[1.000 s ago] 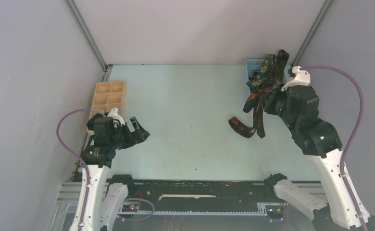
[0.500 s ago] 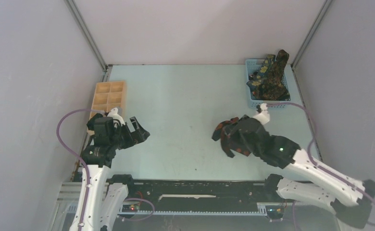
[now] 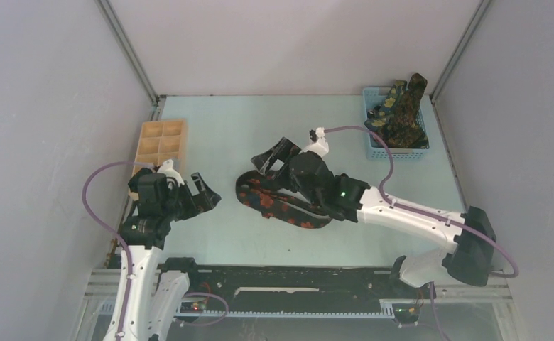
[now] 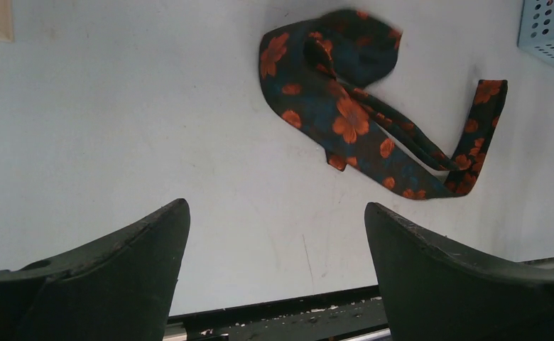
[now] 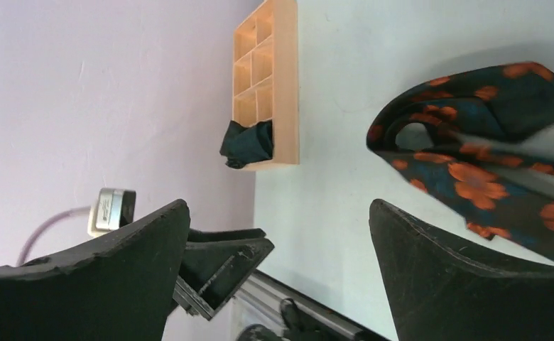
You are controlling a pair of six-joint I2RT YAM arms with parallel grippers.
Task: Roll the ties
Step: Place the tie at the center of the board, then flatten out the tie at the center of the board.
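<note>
A black tie with red-orange flowers (image 3: pixel 278 206) lies loosely looped on the table's middle; it also shows in the left wrist view (image 4: pixel 351 122) and the right wrist view (image 5: pixel 487 174). My right gripper (image 3: pixel 273 155) hangs high above the tie, open, with nothing between the fingers (image 5: pixel 280 204). To the left, my left gripper (image 3: pixel 202 193) stands open and empty (image 4: pixel 275 206), pointing at the tie from a short way off. Dark green ties with yellow flowers (image 3: pixel 400 110) are heaped in the basket.
The blue mesh basket (image 3: pixel 373 145) stands at the back right; its corner shows in the left wrist view (image 4: pixel 552 28). A pale wooden compartment tray (image 3: pixel 162 138) sits at the left wall. One end compartment (image 5: pixel 246 144) holds a dark fabric bundle.
My right arm carried the black tie from beside the basket to the table's middle, then opened; the tie now lies free. The left arm has not moved.
</note>
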